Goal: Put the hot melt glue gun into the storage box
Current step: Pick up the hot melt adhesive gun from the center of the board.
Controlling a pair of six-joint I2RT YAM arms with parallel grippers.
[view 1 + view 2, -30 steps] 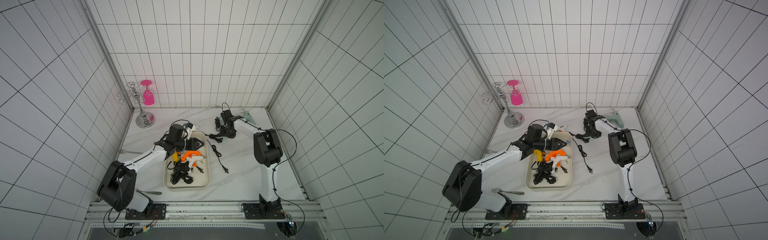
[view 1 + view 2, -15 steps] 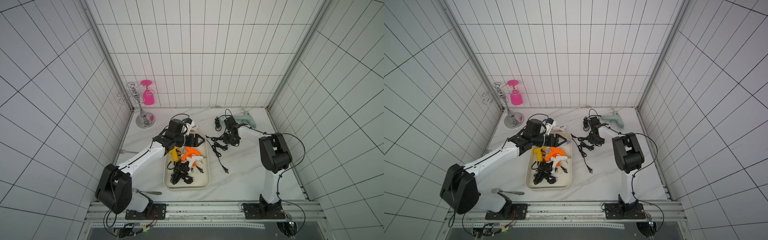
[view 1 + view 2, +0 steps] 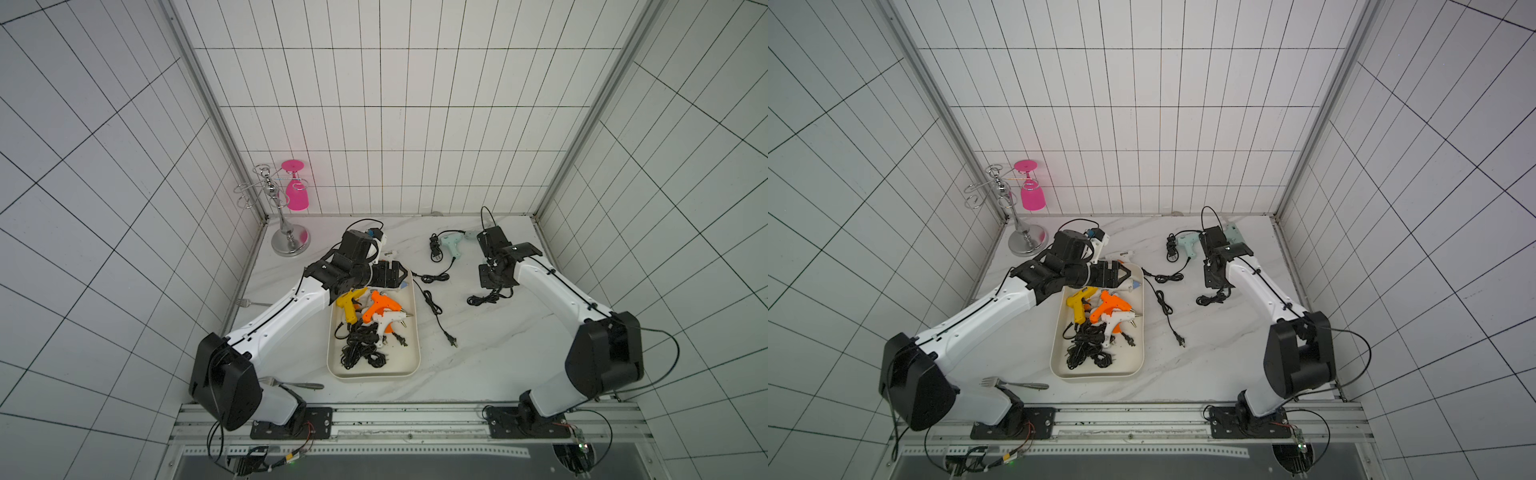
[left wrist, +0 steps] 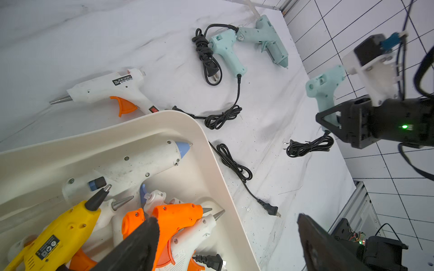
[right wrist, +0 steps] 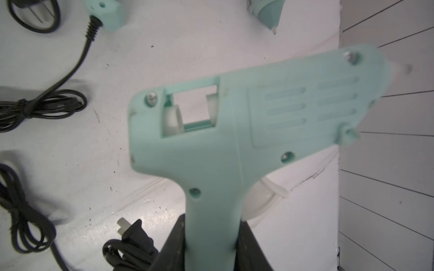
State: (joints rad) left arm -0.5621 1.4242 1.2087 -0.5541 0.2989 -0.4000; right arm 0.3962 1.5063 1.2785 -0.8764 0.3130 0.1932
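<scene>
Right gripper (image 5: pixel 211 248) was clamped on the handle of the mint glue gun (image 5: pixel 246 112), held to the right of the storage box (image 3: pixel 374 375) and well apart from it. Left gripper (image 3: pixel 1120 275) stood wide open, empty, over the box's far end

End effector (image 5: pixel 212 244) grips mint glue gun (image 5: pixel 234 140) by its handle.

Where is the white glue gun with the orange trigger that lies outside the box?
The white glue gun lies on the table just past the far rim of the storage box, left of the nearest mint glue gun in both top views.
</scene>
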